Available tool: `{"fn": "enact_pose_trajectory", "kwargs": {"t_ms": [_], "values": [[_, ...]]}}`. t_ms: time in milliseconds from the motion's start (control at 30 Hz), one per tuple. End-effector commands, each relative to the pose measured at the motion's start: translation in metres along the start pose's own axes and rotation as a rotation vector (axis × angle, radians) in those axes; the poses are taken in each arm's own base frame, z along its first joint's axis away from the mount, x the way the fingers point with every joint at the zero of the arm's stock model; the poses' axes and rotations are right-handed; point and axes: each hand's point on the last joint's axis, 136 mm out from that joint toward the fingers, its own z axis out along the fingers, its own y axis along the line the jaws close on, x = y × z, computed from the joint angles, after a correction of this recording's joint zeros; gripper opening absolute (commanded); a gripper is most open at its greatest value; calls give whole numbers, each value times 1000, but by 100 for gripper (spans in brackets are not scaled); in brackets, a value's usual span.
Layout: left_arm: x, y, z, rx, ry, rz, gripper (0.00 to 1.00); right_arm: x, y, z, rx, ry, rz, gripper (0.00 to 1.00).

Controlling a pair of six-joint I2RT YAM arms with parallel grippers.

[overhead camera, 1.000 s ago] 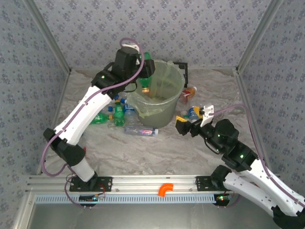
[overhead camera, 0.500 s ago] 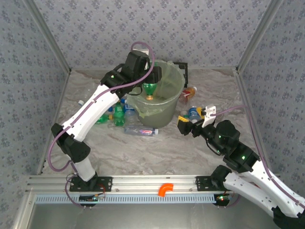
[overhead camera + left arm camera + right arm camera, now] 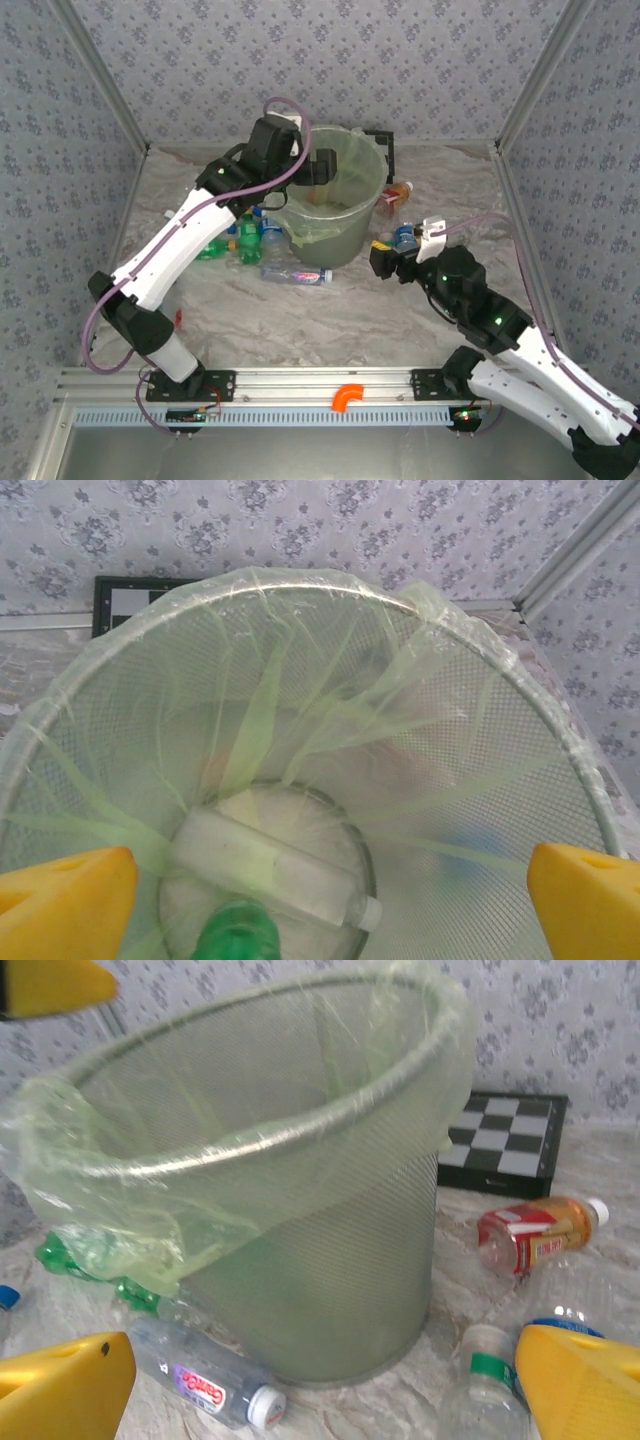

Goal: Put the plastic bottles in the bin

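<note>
Overhead, left gripper [image 3: 320, 895] hangs above the bin [image 3: 345, 235], jaws wide, empty; two bottles [image 3: 270, 865] lie inside. Right gripper [image 3: 320, 1385] wide too, high beside bin, above loose bottles [image 3: 535, 1235] on table [image 3: 300, 320].

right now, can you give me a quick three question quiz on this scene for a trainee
1. True or false: the left fingers stand open above the bin.
2. The red-labelled bottle lies: A in the bin, B on the table, C held.
3. What flat thing sits behind the bin?
Key: 1 true; 2 B; 3 a checkerboard.
</note>
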Motion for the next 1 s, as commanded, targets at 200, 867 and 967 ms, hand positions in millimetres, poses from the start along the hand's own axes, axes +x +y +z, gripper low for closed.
{"fn": "enact_pose_trajectory", "kwargs": {"t_ms": [200,867,967], "values": [[0,23,-39,56,-24,-79,100,46,-39,28,147,197,162,100],[65,103,-92,-57,-98,-104,100,153,-87,84,314,581,238,85],[70,109,-95,-69,-100,-108,100,164,-93,88,351,622,229,85]]}}
